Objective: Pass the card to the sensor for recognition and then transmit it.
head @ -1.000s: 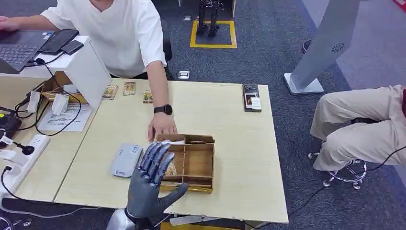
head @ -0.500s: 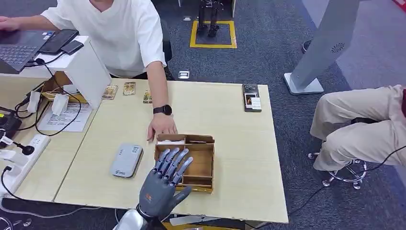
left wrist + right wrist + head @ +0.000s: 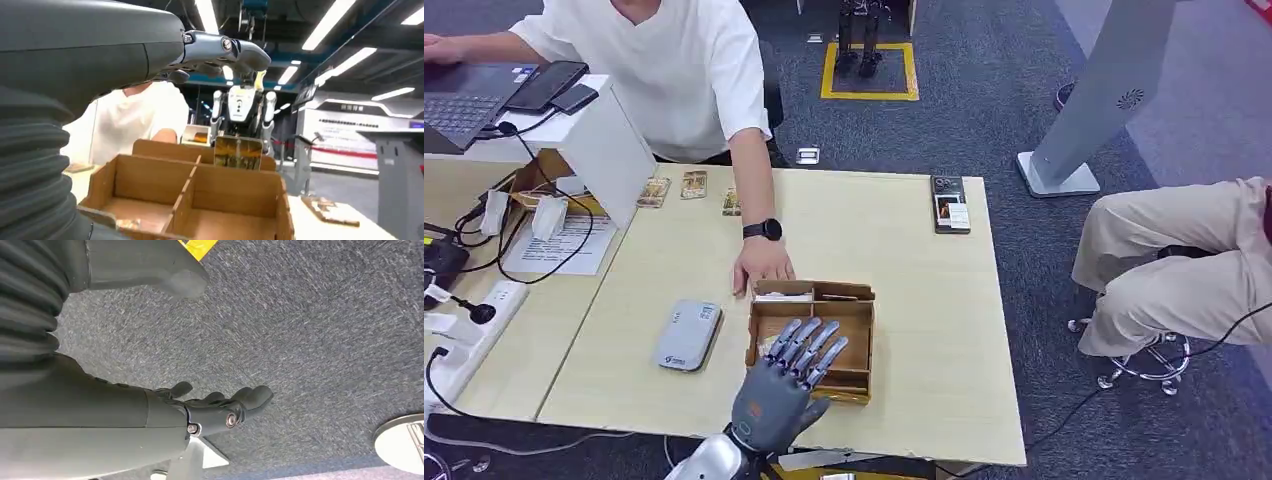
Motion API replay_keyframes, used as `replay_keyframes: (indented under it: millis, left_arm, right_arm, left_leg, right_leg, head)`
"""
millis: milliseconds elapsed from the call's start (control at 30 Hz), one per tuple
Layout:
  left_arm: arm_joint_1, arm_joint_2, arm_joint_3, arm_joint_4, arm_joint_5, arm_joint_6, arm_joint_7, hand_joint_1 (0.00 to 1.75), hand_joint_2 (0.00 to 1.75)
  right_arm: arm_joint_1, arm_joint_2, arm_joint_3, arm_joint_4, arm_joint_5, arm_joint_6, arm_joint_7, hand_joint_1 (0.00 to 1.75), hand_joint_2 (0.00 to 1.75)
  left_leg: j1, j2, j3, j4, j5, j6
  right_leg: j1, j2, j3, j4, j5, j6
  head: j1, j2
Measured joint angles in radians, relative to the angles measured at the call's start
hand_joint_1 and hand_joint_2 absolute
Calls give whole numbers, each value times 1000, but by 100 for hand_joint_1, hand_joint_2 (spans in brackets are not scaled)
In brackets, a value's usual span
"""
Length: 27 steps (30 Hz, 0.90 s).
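Card (image 3: 238, 152) beyond left robot hand (image 3: 786, 385)

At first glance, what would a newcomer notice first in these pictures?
The eye falls first on the robot's left hand, fingers spread, hovering over the near side of the cardboard box on the pale wooden table. Next comes the person in a white shirt at the far side, one hand resting on the table just behind the box. A grey card reader lies to the left of the box.
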Motion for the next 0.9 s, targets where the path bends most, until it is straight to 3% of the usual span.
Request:
replay_keyframes:
  millis: [467, 567, 700, 900]
  left_arm:
    - [-11, 4, -4, 48, -51, -45, 65, 0, 175]
    - [-13, 6, -4, 55, -114, -48, 132, 0, 175]
    - [-31, 18, -13, 66, -120, -46, 245, 0, 175]
    - [-39, 36, -21, 71, -121, -44, 277, 0, 175]
  right_arm:
    - [0, 0, 0, 0, 0, 0, 14, 0, 175]
    - [0, 0, 0, 0, 0, 0, 19, 0, 175]
    - [1, 0, 0, -1, 0, 0, 23, 0, 175]
    - [3, 0, 0, -1, 0, 0, 30, 0, 175]
  left_leg:
    - [0, 0, 0, 0, 0, 0]
    - [0, 0, 0, 0, 0, 0]
    - [0, 0, 0, 0, 0, 0]
    - [0, 0, 0, 0, 0, 0]
  right_leg:
    - [0, 0, 0, 0, 0, 0]
    - [0, 0, 0, 0, 0, 0]
    - [0, 0, 0, 0, 0, 0]
    - [0, 0, 0, 0, 0, 0]
  head:
    - [0, 0]
    - [0, 0]
    - [0, 0]
    - [0, 0]
